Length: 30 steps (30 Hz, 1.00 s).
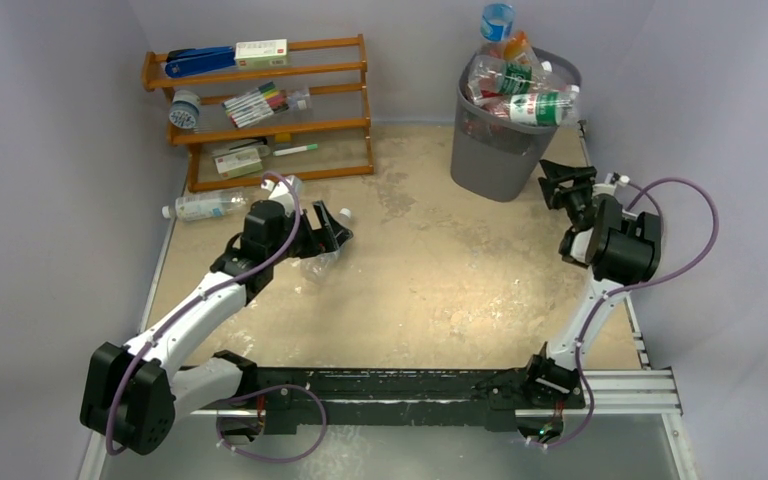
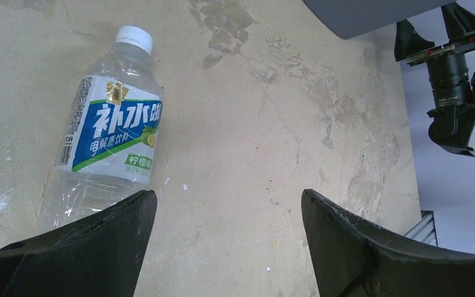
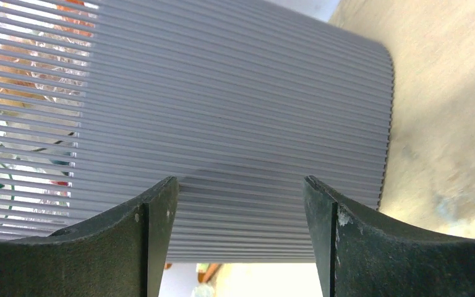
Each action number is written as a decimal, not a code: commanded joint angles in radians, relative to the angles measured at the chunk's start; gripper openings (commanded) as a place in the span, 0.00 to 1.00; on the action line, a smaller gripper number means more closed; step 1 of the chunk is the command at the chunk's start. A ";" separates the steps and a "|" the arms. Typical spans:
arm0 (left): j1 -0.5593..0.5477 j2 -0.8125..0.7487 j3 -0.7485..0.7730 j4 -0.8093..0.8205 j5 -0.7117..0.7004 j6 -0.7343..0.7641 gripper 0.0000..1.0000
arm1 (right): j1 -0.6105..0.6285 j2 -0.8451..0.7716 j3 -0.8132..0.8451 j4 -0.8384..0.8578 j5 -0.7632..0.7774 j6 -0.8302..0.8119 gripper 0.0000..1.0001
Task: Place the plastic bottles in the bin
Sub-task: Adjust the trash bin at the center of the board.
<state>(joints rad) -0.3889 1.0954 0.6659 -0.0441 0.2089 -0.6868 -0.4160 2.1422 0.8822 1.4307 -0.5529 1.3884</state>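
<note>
A clear plastic bottle [image 2: 108, 133] with a white cap and a blue-green label lies on the table just left of my left gripper [image 2: 227, 198]. That gripper is open, with only bare table between its fingers. In the top view its cap [image 1: 344, 214] shows beside the left gripper [image 1: 335, 236]. Another clear bottle [image 1: 205, 205] lies by the rack. The grey mesh bin [image 1: 505, 150] at the back is heaped with bottles [image 1: 520, 85] above its rim. My right gripper [image 1: 567, 185] stands open and empty close beside the bin wall [image 3: 235, 93].
A wooden shelf rack [image 1: 260, 110] with markers, a blue stapler and boxes stands at the back left. The right arm [image 2: 464, 80] shows at the far right of the left wrist view. Walls close the table in on three sides.
</note>
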 commanded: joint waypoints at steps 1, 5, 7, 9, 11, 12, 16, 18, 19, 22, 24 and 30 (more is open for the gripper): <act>-0.005 -0.041 0.016 0.019 -0.005 0.011 0.87 | 0.066 -0.099 -0.002 -0.019 -0.043 -0.110 0.76; -0.006 -0.049 0.015 0.017 -0.005 0.007 0.87 | 0.122 -0.133 0.034 -0.110 -0.052 -0.189 0.76; -0.007 -0.054 0.015 0.016 -0.008 0.006 0.87 | 0.145 -0.156 0.047 -0.166 -0.051 -0.237 0.76; -0.010 -0.055 0.015 0.016 -0.009 0.003 0.87 | 0.166 -0.183 0.056 -0.223 -0.049 -0.287 0.76; -0.013 -0.055 0.013 0.020 -0.011 -0.001 0.87 | 0.187 -0.210 0.059 -0.277 -0.050 -0.331 0.76; -0.014 -0.055 0.012 0.023 -0.011 -0.004 0.87 | 0.198 -0.224 0.060 -0.300 -0.053 -0.355 0.76; -0.021 -0.053 0.010 0.029 -0.017 -0.007 0.88 | 0.216 -0.280 0.046 -0.385 -0.078 -0.419 0.76; -0.025 -0.055 0.009 0.028 -0.019 -0.006 0.88 | 0.197 -0.299 0.031 -0.409 -0.090 -0.419 0.77; -0.028 -0.055 0.008 0.028 -0.022 -0.006 0.88 | 0.180 -0.305 0.032 -0.417 -0.095 -0.415 0.77; -0.031 -0.055 0.005 0.027 -0.025 -0.007 0.88 | 0.136 -0.298 0.054 -0.408 -0.119 -0.385 0.77; -0.032 -0.056 0.004 0.026 -0.027 -0.006 0.88 | 0.113 -0.288 0.075 -0.407 -0.130 -0.362 0.77; -0.034 -0.048 0.006 0.026 -0.032 -0.001 0.88 | 0.067 -0.224 0.162 -0.386 -0.128 -0.299 0.77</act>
<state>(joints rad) -0.4156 1.0653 0.6655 -0.0479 0.1921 -0.6945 -0.3328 1.8843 0.9569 0.9985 -0.6521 1.0451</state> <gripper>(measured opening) 0.878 0.765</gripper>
